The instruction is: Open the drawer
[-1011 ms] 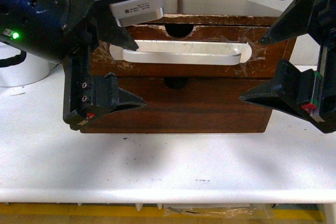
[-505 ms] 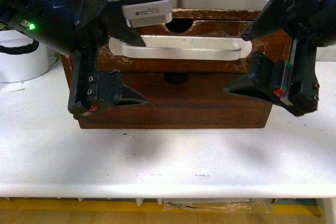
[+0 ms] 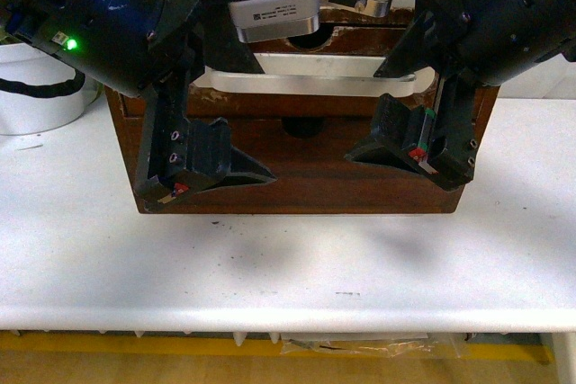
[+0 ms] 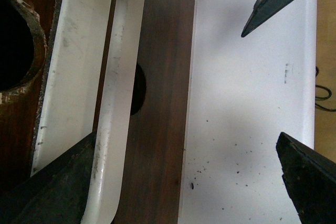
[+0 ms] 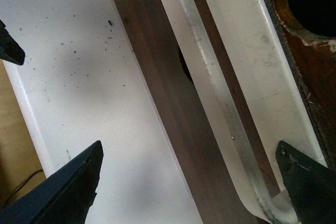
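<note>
The drawer [image 3: 315, 107] is the upper, dark brown one in a small wooden chest, with a long white bar handle [image 3: 315, 85] and a half-round notch [image 3: 310, 42] in its rim. My left gripper [image 3: 238, 114] is open in front of the handle's left end. My right gripper [image 3: 387, 105] is open in front of its right end. In the left wrist view the handle [image 4: 113, 103] runs just inside one finger [image 4: 58, 187]. In the right wrist view the handle's curved end [image 5: 262, 198] lies beside one finger [image 5: 307, 182]. Neither gripper holds anything.
Below the drawer is a dark wood front [image 3: 315, 182] with a dark notch at its top centre and no handle. The chest stands on a white table [image 3: 288, 267] whose front edge is near. A white round container [image 3: 36, 105] stands at the left, behind my left arm.
Both grippers have moved inward and closer to the chest, and are now in front of the handle's two ends. Both have stayed open.
</note>
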You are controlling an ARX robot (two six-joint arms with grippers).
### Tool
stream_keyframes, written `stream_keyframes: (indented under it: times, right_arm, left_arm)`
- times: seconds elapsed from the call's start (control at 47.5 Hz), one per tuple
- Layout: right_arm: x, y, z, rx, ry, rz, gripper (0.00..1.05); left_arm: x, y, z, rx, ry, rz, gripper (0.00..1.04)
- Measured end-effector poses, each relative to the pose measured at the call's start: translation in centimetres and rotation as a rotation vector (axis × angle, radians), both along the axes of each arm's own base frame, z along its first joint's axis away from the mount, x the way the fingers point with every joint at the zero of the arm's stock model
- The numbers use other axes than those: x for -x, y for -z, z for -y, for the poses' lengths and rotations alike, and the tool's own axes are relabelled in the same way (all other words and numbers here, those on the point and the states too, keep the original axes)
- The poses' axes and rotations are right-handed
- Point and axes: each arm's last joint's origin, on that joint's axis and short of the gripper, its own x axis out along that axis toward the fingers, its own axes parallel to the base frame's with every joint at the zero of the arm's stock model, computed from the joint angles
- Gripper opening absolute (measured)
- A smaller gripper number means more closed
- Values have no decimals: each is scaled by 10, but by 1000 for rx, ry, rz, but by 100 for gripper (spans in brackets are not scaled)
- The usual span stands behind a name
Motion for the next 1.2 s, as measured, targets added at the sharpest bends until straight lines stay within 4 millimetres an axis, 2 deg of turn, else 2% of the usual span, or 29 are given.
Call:
stream_keyframes:
  times: [0.316, 0.568, 0.737, 0.947, 1.074, 1.2]
  right_arm:
    - [4, -2, 0, -4, -49, -75, 96]
    - [15, -3, 1, 5, -111, -133, 96]
    - [32, -3, 0, 18, -164, -147, 96]
    - [68, 4, 2, 18, -228, -157, 96]
    - [77, 6, 6, -55, -201, -94, 96]
    - [85, -1, 17, -180, -164, -22, 96]
  left_arm:
    - [4, 1, 1, -31, 30, -30, 99]
    - [20, -5, 1, -89, 78, -94, 99]
    - [34, -8, -1, -116, 118, -88, 99]
    - [71, -9, -9, -127, 195, -89, 99]
    - [84, -6, -11, -95, 201, -4, 99]
    - [93, -8, -13, -16, 199, 66, 98]
